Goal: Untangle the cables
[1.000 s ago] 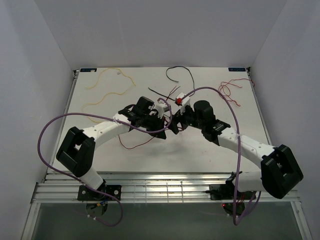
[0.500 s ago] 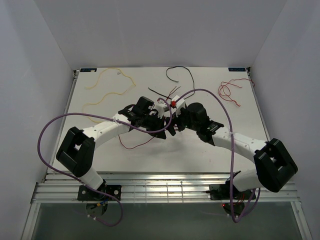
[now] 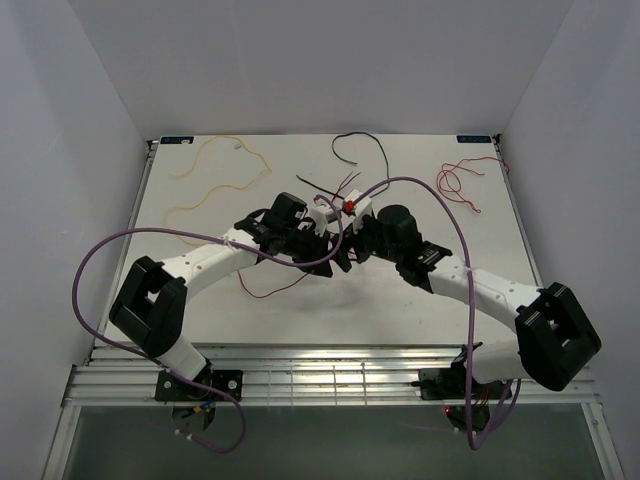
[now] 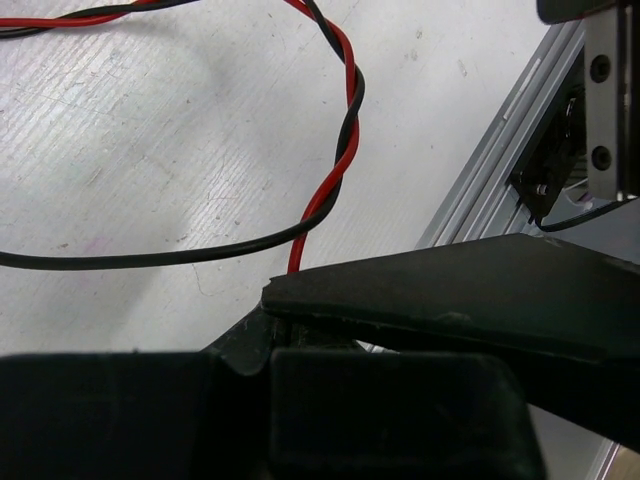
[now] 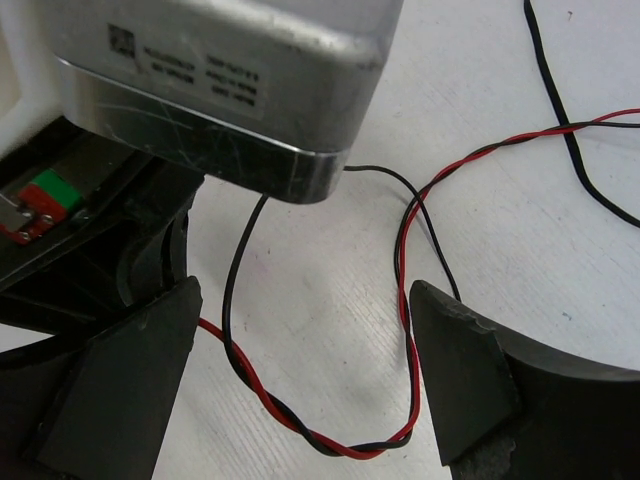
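Mid-worktop (image 3: 400, 310), straddles the twisted red-and-black cables (image 5: 300, 427) with the right claw (image 5: 300, 330) spread wide, framing the loop squarely between both fingers. Runs lengthwise from there up and to the right in the wrist view. Meets the left claw, grip impossible to tell, one red strand hidden under its finger (image 4: 450, 300). Likely favours the right claw.

Seen from above, the left gripper (image 3: 326, 226) and right gripper (image 3: 352, 232) overlapped, fingertips hidden. At the left wrist, the twisted red and black cables (image 4: 345, 130) were lost behind a blurred dark finger (image 4: 450, 290), ends cut off
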You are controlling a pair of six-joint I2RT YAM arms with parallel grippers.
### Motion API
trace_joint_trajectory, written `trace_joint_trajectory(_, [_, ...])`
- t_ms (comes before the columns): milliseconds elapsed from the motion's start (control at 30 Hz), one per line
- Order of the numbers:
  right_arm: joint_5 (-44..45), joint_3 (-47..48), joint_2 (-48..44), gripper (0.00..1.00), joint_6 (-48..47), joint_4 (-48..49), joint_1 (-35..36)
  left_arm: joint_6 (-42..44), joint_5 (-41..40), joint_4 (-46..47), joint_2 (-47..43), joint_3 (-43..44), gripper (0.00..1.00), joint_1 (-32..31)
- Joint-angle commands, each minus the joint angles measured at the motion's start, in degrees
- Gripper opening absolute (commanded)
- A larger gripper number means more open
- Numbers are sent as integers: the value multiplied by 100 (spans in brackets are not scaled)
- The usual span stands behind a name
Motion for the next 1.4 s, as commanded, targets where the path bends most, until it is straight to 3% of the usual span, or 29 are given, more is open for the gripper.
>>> trace_joint_trajectory(0, [-72,163,107,90,17,25,34,34,95,83,-368,-26,0,-32])
trace_joint_trajectory(200, [-28,251,327,90,-36,-19,51,8,104,75,-360,-26,0,-41])
trace_joint_trajectory(367, [225,497,608,100,-89,-229,157,8,60,39,-360,-8,0,-41])
trace_joint_trajectory(467, [393,673,766,91,-28,-475,218,-1,-10,-5,-351,18,0,-32])
trace_joint_trajectory(567, [429,664,802,69,174,-467,227,-36,-89,-5,-368,-8,0,-41])
trace_joint_trajectory(733, [376,647,898,56,438,-502,271,-71,-229,-13,-404,-34,0,-32])
trace_joint_trajectory(800, [350,638,934,44,667,-519,271,-80,-274,-13,-430,-43,0,-41])
trace_joint_trajectory(867, [358,655,960,40,816,-563,271,-98,-344,-5,-447,-70,0,-41])
trace_joint_trajectory(967, [359,690,1022,21,1115,-677,271,-150,-466,-22,-465,-87,0,-41])
trace_joint_trajectory(1000, [341,682,1013,8,1246,-687,271,-159,-485,-14,-474,-96,0,-32])
trace_joint_trajectory(1100, [551,586,987,8,1527,-608,271,-194,-590,-5,-544,-131,0,-41])
trace_joint_trajectory(1233, [2199,462,785,8,1503,-581,262,-370,-1072,4,-711,-149,0,-41])
trace_joint_trajectory(1267, [3309,462,749,8,1415,-599,245,-440,-1248,4,-816,-140,0,-41])
trace_joint_trajectory(1367, [4852,619,626,8,1055,-590,-253,-756,-2238,-118,-1044,35,0,-41])
